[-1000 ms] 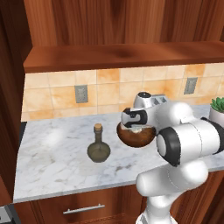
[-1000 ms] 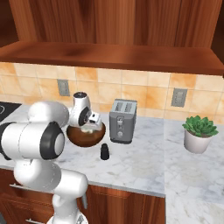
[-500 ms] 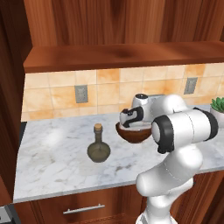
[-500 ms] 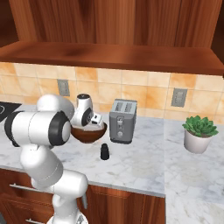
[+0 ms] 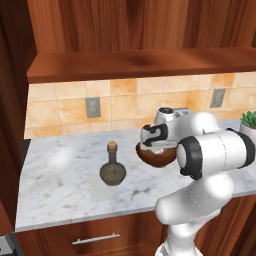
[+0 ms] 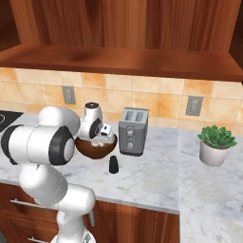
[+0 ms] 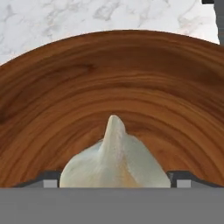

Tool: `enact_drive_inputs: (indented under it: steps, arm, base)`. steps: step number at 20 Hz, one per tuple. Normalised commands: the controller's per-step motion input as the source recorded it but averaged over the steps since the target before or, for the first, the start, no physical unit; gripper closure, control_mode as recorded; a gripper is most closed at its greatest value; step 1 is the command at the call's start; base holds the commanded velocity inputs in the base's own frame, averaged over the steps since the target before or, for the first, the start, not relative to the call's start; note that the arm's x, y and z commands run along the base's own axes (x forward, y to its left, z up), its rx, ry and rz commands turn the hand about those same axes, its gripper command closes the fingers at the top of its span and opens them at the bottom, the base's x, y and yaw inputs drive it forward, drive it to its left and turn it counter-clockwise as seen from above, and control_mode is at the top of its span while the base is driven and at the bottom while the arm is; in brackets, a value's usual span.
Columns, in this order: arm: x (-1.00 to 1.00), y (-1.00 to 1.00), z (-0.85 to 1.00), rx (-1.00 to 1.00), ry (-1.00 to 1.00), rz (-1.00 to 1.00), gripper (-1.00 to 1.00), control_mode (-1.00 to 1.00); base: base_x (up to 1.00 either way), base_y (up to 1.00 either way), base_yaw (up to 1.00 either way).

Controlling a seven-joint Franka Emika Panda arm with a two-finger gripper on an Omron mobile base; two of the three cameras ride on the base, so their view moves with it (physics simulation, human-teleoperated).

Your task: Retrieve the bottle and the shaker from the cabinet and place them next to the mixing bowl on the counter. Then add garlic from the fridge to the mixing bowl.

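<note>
The wooden mixing bowl (image 5: 159, 156) (image 6: 96, 148) stands on the marble counter, and my gripper (image 5: 153, 143) (image 6: 101, 135) hangs just over its rim, pointing down into it. In the hand view a white garlic bulb (image 7: 113, 162) sits between my gripper's (image 7: 113, 180) two tips, above the bowl's (image 7: 109, 87) brown inside. Both tips lie right at the garlic's flanks; I cannot tell whether they press on it. The round dark bottle (image 5: 112, 168) with a cork stands to the bowl's left. The small black shaker (image 6: 113, 165) stands in front of the bowl, to its right.
A silver toaster (image 6: 133, 137) stands just right of the bowl. A potted plant (image 6: 216, 145) (image 5: 248, 123) is farther right. A cooktop corner (image 6: 6, 116) lies at the far left. The cabinet's underside hangs over the tiled back wall.
The arm's elbow has swung forward and the hand has settled lower over the bowl. The bottle and shaker have stayed in place, but the bowl has shifted a little.
</note>
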Motion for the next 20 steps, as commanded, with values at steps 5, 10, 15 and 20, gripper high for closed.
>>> enact_drive_inputs:
  steps: [5, 10, 15, 20]
  arm:
    - [-0.2, 0.0, 0.0, 0.0, -0.13, -0.01, -1.0, -1.0]
    - [-0.15, 0.0, 0.01, 0.0, -0.11, -0.02, -1.0, -1.0]
    - [-0.11, -0.02, 0.23, 0.0, -0.09, -0.02, -1.0, -1.0]
    - [-0.36, 0.0, 0.45, 0.0, -0.08, -0.02, -1.0, -1.0]
  base:
    - [0.0, 0.0, 0.0]
    - [0.0, 0.0, 0.0]
    - [0.0, 0.0, 0.0]
    - [0.0, 0.0, 0.0]
